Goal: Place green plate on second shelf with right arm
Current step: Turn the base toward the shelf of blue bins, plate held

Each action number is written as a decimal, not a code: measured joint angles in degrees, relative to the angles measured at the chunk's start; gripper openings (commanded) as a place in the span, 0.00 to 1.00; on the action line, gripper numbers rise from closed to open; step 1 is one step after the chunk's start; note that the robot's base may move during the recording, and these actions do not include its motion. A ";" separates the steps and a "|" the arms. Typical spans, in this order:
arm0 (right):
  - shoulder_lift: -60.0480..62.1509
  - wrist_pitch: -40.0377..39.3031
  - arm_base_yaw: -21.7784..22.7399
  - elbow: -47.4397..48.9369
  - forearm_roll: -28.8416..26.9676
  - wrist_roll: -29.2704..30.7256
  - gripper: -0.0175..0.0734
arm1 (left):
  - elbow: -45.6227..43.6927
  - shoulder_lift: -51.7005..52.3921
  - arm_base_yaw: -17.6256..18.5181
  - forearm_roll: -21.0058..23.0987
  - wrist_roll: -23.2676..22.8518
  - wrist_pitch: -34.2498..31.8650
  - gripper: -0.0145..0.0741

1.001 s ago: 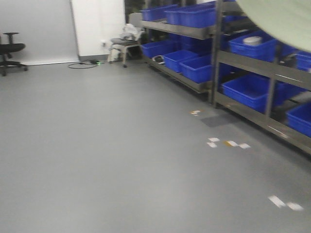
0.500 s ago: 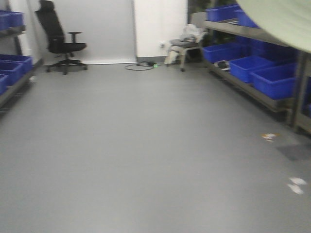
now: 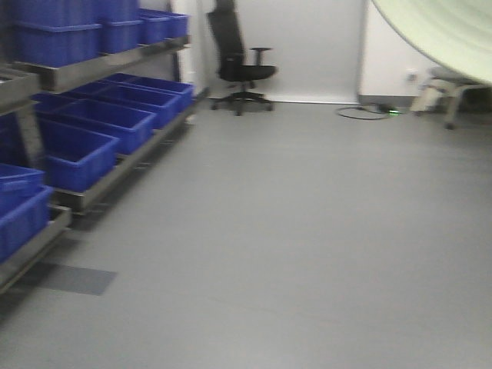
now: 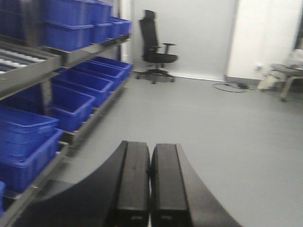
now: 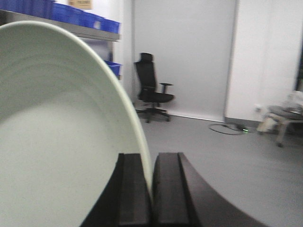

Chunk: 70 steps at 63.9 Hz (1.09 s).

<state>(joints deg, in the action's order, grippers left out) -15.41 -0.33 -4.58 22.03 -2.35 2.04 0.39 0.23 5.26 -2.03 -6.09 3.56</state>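
We judge this the carrying step: right jaws grasp the green plate (image 5: 61,142) by its rim, left jaws clenched empty; next, square up to the shelf rack (image 3: 77,73)

Open grey floor (image 3: 307,231) from 12 to 3 o'clock; shelving rack (image 3: 73,75) with blue bins (image 3: 77,154) at 9; office chair (image 3: 238,61) at 12.

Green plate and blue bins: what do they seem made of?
Green plate: pale, matte, smooth, with faint concentric rings and a thin rim; likely melamine or plastic, though ceramic is possible. Blue bins: uniform saturated colour and moulded rims; plastic, most likely.
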 measured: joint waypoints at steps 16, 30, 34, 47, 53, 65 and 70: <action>0.00 0.00 0.00 0.00 0.00 0.00 0.23 | 0.00 0.00 0.00 0.00 0.00 0.00 0.31; 0.00 0.00 0.00 0.00 0.00 0.00 0.23 | 0.00 0.00 0.00 0.00 0.00 0.00 0.31; 0.00 0.00 0.00 0.00 0.00 0.00 0.23 | 0.00 0.00 0.00 0.00 0.00 0.00 0.31; 0.00 0.00 0.00 0.00 0.00 0.00 0.23 | 0.00 0.00 0.00 0.00 0.00 0.00 0.31; 0.00 0.00 0.00 0.00 0.00 0.00 0.23 | 0.00 0.00 0.00 0.00 0.00 0.00 0.31; 0.00 0.00 0.00 0.00 0.00 0.00 0.23 | 0.00 0.00 0.00 0.00 0.00 0.00 0.31; 0.00 0.00 0.00 0.00 0.00 0.00 0.23 | 0.00 0.00 0.00 0.00 0.00 0.00 0.31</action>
<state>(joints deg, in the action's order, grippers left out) -15.41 -0.33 -4.58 22.03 -2.35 2.04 0.39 0.23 5.26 -2.03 -6.09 3.56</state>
